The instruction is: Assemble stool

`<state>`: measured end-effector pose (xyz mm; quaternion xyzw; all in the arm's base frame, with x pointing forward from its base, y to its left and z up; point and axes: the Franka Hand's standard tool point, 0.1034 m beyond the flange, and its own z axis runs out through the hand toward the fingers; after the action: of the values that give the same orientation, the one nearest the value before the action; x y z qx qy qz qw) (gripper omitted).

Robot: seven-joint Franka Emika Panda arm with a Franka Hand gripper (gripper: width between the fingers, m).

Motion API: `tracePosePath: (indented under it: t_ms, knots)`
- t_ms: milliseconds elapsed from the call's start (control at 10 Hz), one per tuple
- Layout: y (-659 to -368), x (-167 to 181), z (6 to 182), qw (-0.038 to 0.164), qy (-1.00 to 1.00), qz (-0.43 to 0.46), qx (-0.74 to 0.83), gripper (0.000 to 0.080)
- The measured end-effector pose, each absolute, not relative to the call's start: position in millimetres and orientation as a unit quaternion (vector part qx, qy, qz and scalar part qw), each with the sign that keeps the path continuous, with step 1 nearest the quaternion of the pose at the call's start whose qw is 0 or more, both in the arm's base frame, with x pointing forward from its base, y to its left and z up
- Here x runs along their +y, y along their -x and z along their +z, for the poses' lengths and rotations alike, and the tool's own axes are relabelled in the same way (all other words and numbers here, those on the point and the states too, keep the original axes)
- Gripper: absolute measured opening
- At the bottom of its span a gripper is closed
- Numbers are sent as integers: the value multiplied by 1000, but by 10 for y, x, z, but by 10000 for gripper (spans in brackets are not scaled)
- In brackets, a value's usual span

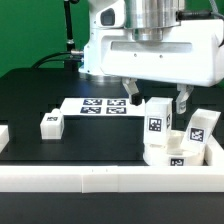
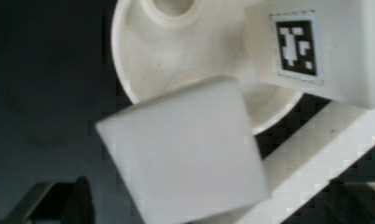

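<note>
Firstly, exterior view: the arm hangs over the 3 o'clock half of the black counter (image 1: 90, 145).
Claw (image 1: 157, 104): open, its fingers on either side of an upright leg (image 1: 156, 122) with a gap on both sides; it grips nothing.
Seat (image 1: 162, 153): lies on the counter directly under that leg, close to the white rail (image 1: 90, 181) at 6 o'clock.
Second leg (image 1: 199, 127): tilted on the seat, at its 2 o'clock.
Third leg (image 1: 52, 122): well apart, at 9 o'clock of the seat.
Marker board (image 1: 100, 104): flat on the counter at 11 o'clock of the seat.
Handling, judged: hard, stiff plastic, light and probably rather slick, so it will not give under the pads but could twist in them.
Hold, judged: the two flat opposite sides of the upright leg, around mid-height, squarely.

Wrist view: a pale tilted block face (image 2: 180, 150) fills the foreground, most likely the end of the leg between the fingers.
Seat here (image 2: 193, 60): its round face shows behind the block.
Tag (image 2: 294, 45): sharp, but I cannot tell which part carries it.

Only outside: all three legs together.
Only at the wrist: how the leg's end sits against the seat's face, close up.
</note>
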<state>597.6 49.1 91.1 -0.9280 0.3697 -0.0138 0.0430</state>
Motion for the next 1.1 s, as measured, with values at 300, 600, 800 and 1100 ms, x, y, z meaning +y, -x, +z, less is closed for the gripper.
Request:
tracePosePath:
  t_ms: [300, 600, 800, 1100]
  knots:
    - [-5971, 504, 894, 42, 931, -13, 361, 470]
    - [-5973, 505, 894, 43, 930, -13, 364, 334]
    - [-5973, 506, 893, 44, 927, -12, 372, 334]
    - [-5971, 527, 885, 53, 868, -3, 493, 335]
